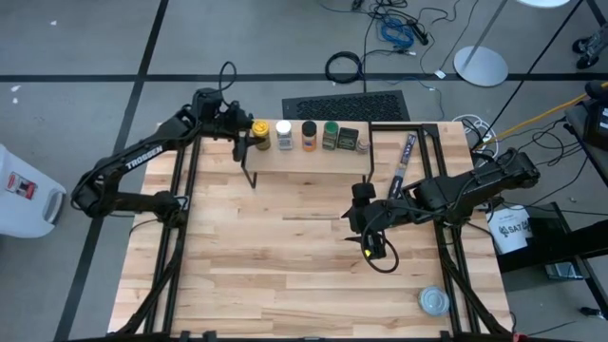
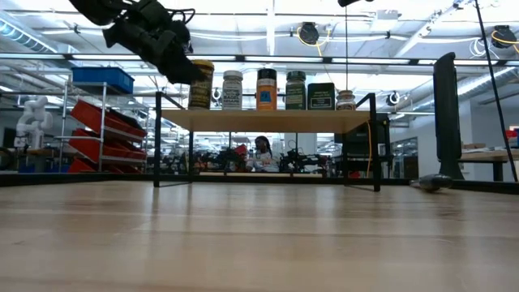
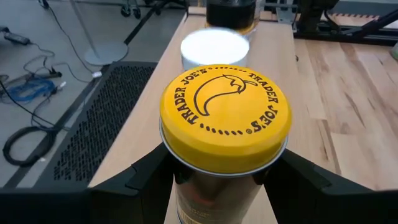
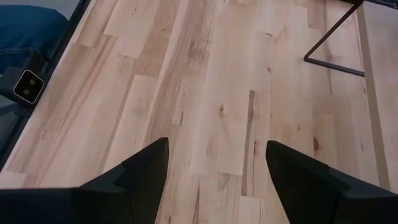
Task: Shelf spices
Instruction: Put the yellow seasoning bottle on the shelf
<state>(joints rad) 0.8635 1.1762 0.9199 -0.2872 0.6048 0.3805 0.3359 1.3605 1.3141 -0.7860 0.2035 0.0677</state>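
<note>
Sitting in a row on the shelf (image 1: 313,157) near the top centre of the high view, six spices are seen: yellow jar (image 1: 259,128), white jar (image 1: 283,129), orange jar (image 1: 309,130), green jar (image 1: 330,131), dark tin (image 1: 348,139) and a small clear jar (image 1: 361,144) at the right end. Same line-up is seen in the low view along the plank, upper middle of the frame.

The left gripper (image 1: 245,128) is parked at the yellow jar, upper left of centre in the high view. In the left wrist view the dark fingers (image 3: 140,180) are on both sides of the jar just under its yellow lid, but still part open, so it's not clamped yet. The jar is standing on the plank's left end, with the white jar right behind it.

The right gripper (image 1: 373,249) is hung over bare table (image 1: 285,275), right of centre, well apart from the shelf. Its fingers (image 4: 146,162) are spread wide with nothing between them.

A silver tin (image 1: 434,301) is lying at lower right, and a thin dark packet (image 1: 405,163) is lying by the shelf's right end.
</note>
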